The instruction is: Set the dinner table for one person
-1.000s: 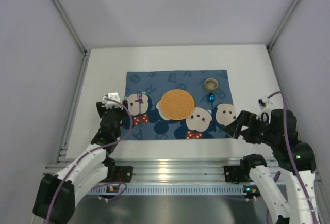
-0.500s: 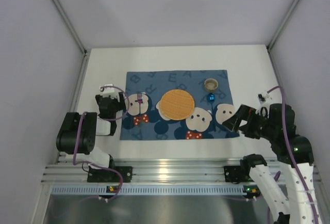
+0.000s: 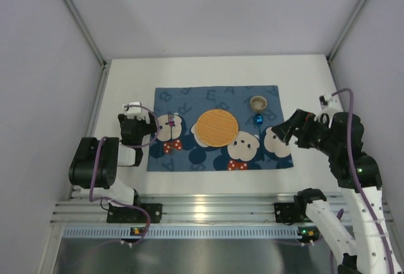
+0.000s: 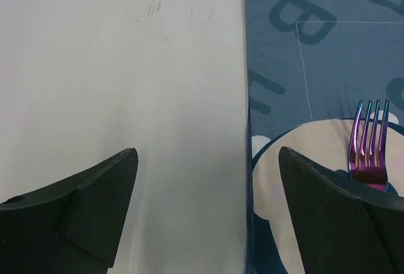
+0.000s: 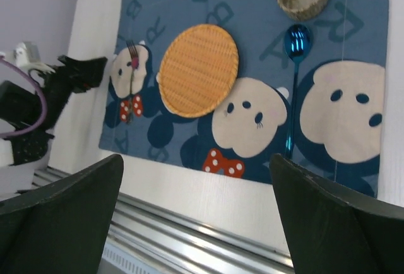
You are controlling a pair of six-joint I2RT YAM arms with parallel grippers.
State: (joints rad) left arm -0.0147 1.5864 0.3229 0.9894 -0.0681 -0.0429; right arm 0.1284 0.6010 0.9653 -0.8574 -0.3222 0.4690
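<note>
The dinner table (image 3: 214,75) is a white tabletop with a dark-blue cartoon-mouse placemat (image 3: 218,97) on it. On the mat lie a round woven orange plate (image 3: 216,127), an iridescent purple fork (image 3: 171,122) to its left, a blue spoon (image 3: 257,120) to its right, and a small woven cup (image 3: 259,103) behind the spoon. My left gripper (image 4: 207,160) is open and empty, straddling the mat's left edge, with the fork (image 4: 369,154) just right of it. My right gripper (image 5: 196,160) is open and empty, held above the mat's right end.
A ribbed silver metal rail (image 3: 208,214) runs along the near edge, holding both arm bases. Grey walls with metal corner posts enclose the table on the left, right and back. Bare white table lies behind the mat (image 3: 214,65).
My left arm has swung its elbow forward and slightly right and its jaws have widened beside the fork. My right gripper has risen and swung farther over the mat's right end.
</note>
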